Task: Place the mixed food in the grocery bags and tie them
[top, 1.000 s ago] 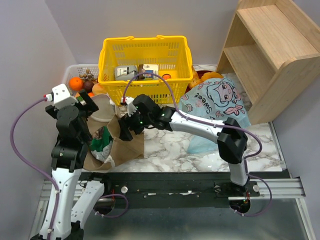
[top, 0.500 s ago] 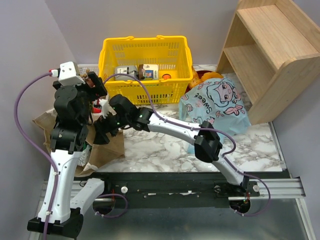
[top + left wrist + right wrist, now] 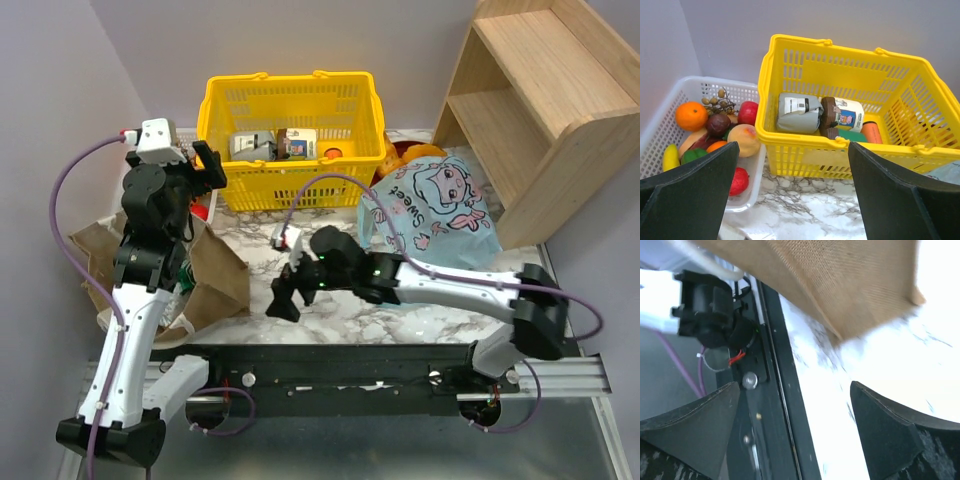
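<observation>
The left end effector [image 3: 792,200] is spread wide and holds nothing; just ahead and below it sits one yellow basket [image 3: 805,145] with a grey carton [image 3: 799,112], a jar and two smaller items too cramped to name. Ahead to its left is one white tray [image 3: 700,87] with an orange [image 3: 690,115], a dark fruit [image 3: 718,124], two red fruits [image 3: 747,112] and a peach [image 3: 743,140]; more pieces are cut off by its finger. The right end effector [image 3: 283,300] is also wide and empty, low over the table [image 3: 400,325]. The tan bag [image 3: 215,270] lies slumped and creased just ahead of it; that wrist view is blurred, and the left arm hides the bag's mouth. The blue bag [image 3: 440,210], translucent with a pink cartoon animal, stands well behind it beside the basket, its contents unclear.
</observation>
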You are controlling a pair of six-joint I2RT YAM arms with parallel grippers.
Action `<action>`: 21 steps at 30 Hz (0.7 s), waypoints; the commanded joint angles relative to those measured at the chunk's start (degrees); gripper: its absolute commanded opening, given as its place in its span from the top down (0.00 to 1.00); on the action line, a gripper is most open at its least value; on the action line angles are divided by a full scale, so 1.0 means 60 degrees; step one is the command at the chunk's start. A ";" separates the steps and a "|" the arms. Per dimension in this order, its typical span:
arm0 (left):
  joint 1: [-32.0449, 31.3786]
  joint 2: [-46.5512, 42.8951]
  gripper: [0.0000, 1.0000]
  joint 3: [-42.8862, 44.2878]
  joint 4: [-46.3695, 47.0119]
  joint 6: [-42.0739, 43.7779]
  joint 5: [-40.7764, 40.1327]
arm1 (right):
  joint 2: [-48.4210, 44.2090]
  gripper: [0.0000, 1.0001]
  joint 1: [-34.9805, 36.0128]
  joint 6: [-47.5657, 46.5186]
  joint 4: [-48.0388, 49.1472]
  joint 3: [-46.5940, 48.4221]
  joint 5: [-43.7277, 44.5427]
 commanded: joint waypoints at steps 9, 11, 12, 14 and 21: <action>-0.3019 0.2378 0.02 0.0202 0.1242 0.0156 0.1864 | -0.3130 0.00 -0.2136 0.1077 -0.4448 -0.1324 0.8301; -0.3078 0.2716 0.02 -0.0164 0.1404 -0.0300 0.2149 | -0.3043 0.00 -0.2414 0.1003 -0.4696 -0.1457 0.9240; -0.3121 0.3022 0.02 -0.0267 0.1520 -0.0535 0.2121 | -0.2926 0.00 -0.2503 0.1062 -0.4829 -0.1443 0.9547; -0.3311 0.3302 0.02 -0.0560 0.1928 -0.1107 0.2252 | -0.2445 0.00 -0.2925 0.1354 -0.5281 -0.1326 0.9931; -0.4308 0.4619 0.02 -0.1380 0.3512 -0.2235 0.2062 | -0.0908 0.00 -0.3382 0.1385 -0.5650 -0.0843 1.1218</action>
